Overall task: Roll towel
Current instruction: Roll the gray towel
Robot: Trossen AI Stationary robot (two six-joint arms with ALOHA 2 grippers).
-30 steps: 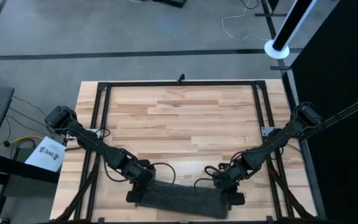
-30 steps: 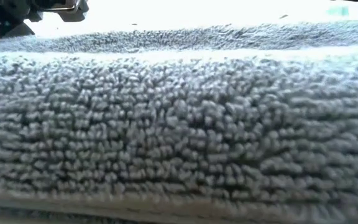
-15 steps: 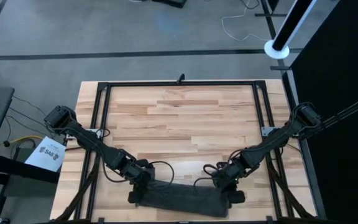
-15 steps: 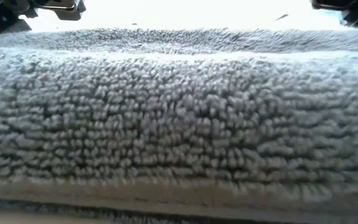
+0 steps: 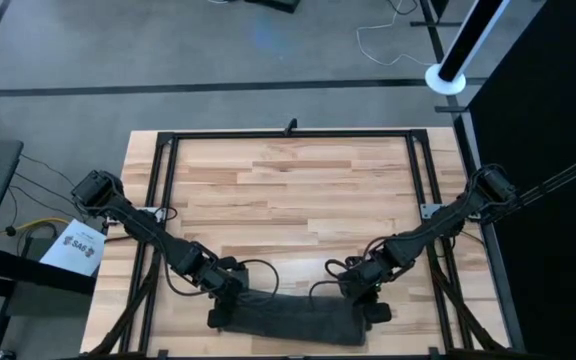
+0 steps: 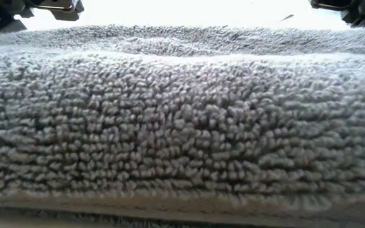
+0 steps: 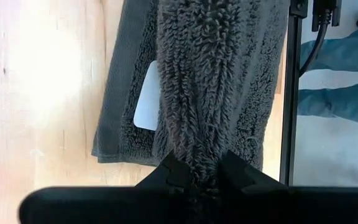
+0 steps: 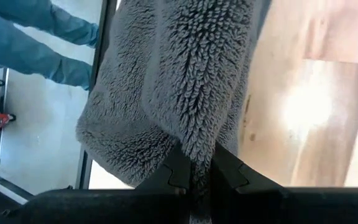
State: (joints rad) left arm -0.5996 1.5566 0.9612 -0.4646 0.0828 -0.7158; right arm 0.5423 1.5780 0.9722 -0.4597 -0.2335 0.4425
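Observation:
The dark grey terry towel (image 5: 293,320) lies as a long bunched band along the table's near edge and fills the low view (image 6: 182,126). Its white label (image 7: 146,99) shows near its left end. My left gripper (image 5: 230,296) is at the towel's left end, shut on a raised ridge of cloth. My right gripper (image 5: 366,294) is at the right end, also shut on a ridge. My left gripper pinches a raised fold of the towel (image 7: 201,165) between its two fingers (image 7: 178,177), near the towel's left end. The fingers slant down from the far side. The fold runs up into the fingers, and the cloth beyond lies on the table. My right gripper pinches a raised fold (image 8: 197,152) near the towel's right end between its two fingers (image 8: 225,169), slanting down from the far side. The cloth rises as a ridge into the fingers. The rest rests on the table.
A black frame rail (image 7: 289,93) runs along the table's near edge beside the towel, with matching rails at the sides and back (image 5: 288,133). A person's blue trouser legs (image 8: 23,43) stand beyond the near edge. Bare wood (image 5: 288,200) lies behind the towel.
Both grippers have kept shut on the towel. The towel's right end has drawn in slightly toward the table's left, so the band is a little shorter.

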